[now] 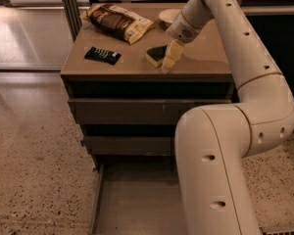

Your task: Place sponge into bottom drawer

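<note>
— Whereabouts of the small, wavy-edged sponge [157, 56], pale yellow foam under a dark green scouring top?
— Lying on the flat grey-brown cabinet top [206, 58], near the front edge, right of centre.
— And the pale cream two-finger gripper [167, 65]?
— Pointing down at the sponge's right side, just beside it or touching. Wide, narrow or clamped: cannot tell.
— The long, shallow grey-brown bottom drawer [137, 199]?
— Standing open at floor level beneath two plain fronts, with a flat bare floor showing. Right part hidden behind the thick white arm [220, 180].
— Anything else up there?
— Flat black-wrapped bar [103, 55] left of the sponge, well apart. Crinkled brown-and-cream snack bag [118, 22] at the back left.
</note>
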